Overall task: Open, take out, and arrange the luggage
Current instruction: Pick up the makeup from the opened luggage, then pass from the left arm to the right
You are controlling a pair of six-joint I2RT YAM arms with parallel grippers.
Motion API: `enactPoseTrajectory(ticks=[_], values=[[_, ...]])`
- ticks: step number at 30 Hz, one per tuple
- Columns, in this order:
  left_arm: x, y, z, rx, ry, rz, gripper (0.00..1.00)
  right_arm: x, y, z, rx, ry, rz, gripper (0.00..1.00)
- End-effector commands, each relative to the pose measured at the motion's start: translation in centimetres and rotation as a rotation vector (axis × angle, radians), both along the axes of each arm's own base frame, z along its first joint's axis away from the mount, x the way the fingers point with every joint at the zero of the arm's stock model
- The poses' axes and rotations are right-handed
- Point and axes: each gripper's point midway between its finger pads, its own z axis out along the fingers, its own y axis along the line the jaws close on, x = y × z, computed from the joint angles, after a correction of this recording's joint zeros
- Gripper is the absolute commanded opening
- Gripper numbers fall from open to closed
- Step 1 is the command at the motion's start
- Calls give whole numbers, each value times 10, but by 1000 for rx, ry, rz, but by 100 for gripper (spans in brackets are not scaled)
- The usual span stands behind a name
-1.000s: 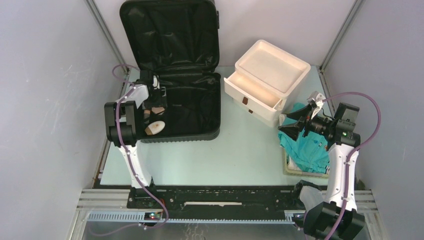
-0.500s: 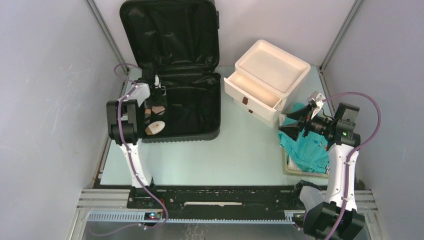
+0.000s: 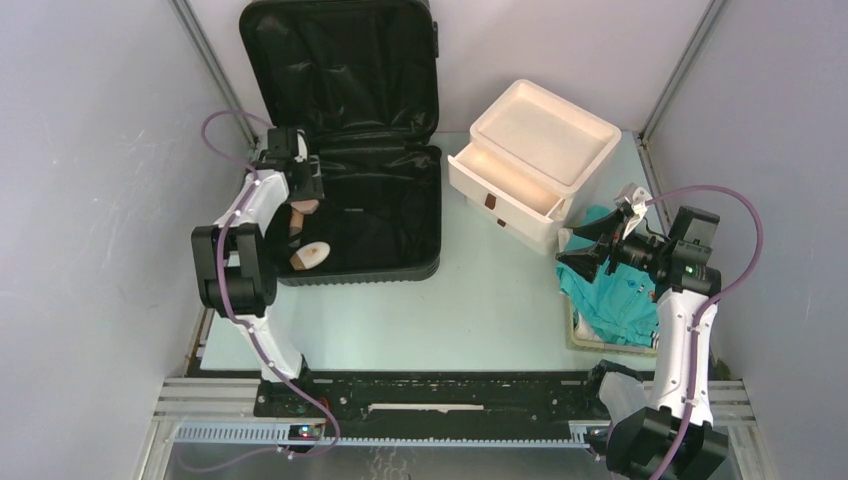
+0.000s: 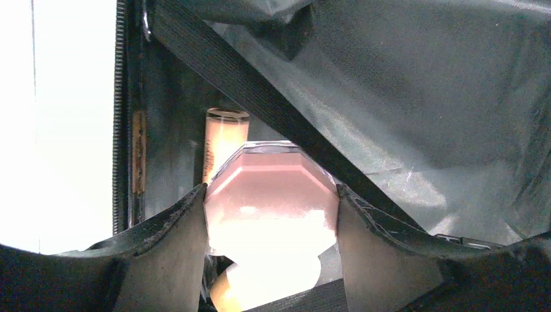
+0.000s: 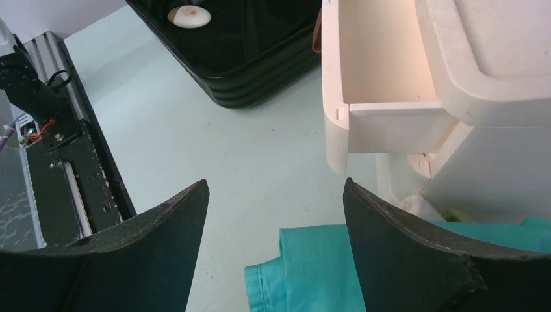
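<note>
Bearing open luggage (image 3: 380, 220), pale table (image 3: 450, 300), grey walls (image 3: 90, 200)

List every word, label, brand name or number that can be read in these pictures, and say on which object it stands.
No text can be read in any view. The luggage, the white drawer box, the teal cloth and the pink jar show no print.
</note>
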Motion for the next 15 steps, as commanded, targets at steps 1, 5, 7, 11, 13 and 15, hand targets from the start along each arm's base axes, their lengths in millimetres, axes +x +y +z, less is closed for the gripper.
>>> enactPoseTrajectory(ticks=[1, 5, 7, 11, 13, 15], values=[[1, 2, 23, 12, -95, 36, 2, -3, 1, 11, -5, -50, 17, 84], [-8, 6, 39, 31, -144, 64, 0, -4, 2, 12, 0, -51, 23, 84], [-14, 6, 52, 28, -180, 64, 0, -5, 3, 13, 5, -53, 31, 84], [-32, -12, 81, -30, -261, -22, 0, -9, 8, 15, 10, -62, 54, 84], [-42, -23, 96, -70, -304, -59, 0, -11, 10, 16, 15, -64, 66, 84], [-54, -47, 119, -155, -374, -151, 0, -13, 15, 16, 19, -69, 89, 84]])
